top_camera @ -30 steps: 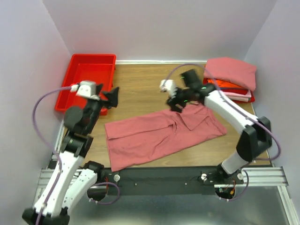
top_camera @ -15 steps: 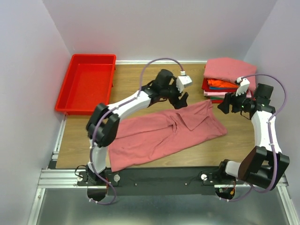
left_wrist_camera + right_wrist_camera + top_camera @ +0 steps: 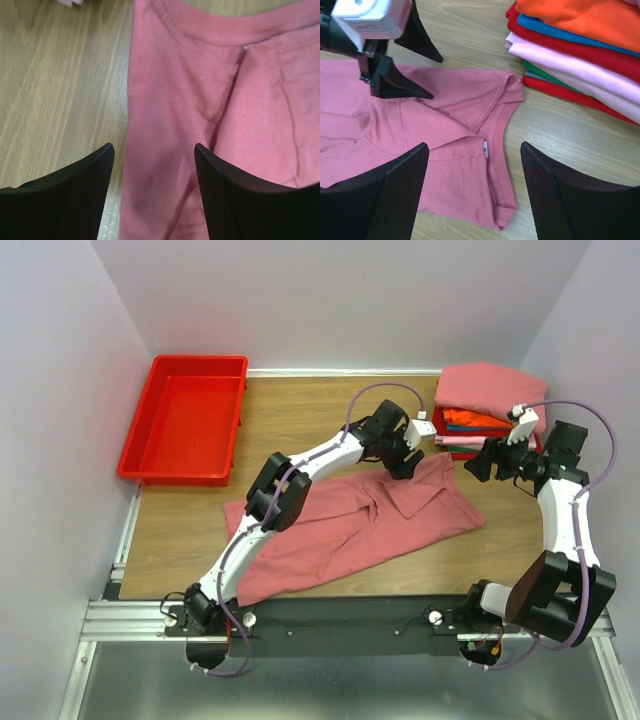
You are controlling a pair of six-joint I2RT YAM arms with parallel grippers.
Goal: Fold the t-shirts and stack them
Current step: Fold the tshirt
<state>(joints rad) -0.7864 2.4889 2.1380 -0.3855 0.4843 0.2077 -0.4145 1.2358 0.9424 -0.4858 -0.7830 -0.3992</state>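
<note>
A large salmon-pink t-shirt [image 3: 350, 525] lies crumpled and partly folded across the middle of the table, with its collar and white neck tag [image 3: 485, 149] toward the right. My left gripper [image 3: 398, 468] is open and empty just above the shirt's far edge [image 3: 210, 100], its jaws straddling a crease. My right gripper [image 3: 474, 462] is open and empty, above the table between the shirt's collar end [image 3: 420, 130] and a stack of folded t-shirts [image 3: 490, 410]. The left gripper [image 3: 437, 78] also shows in the right wrist view.
A red plastic bin [image 3: 185, 420] stands at the back left. The stack [image 3: 580, 45] holds orange, blue, red, pale pink and green layers, with a pink shirt on top. Walls enclose the table on three sides.
The left arm swung from beside the red bin across to the shirt's far edge and kept moving right. The right arm pulled back from the shirt toward the stack, then held still.
</note>
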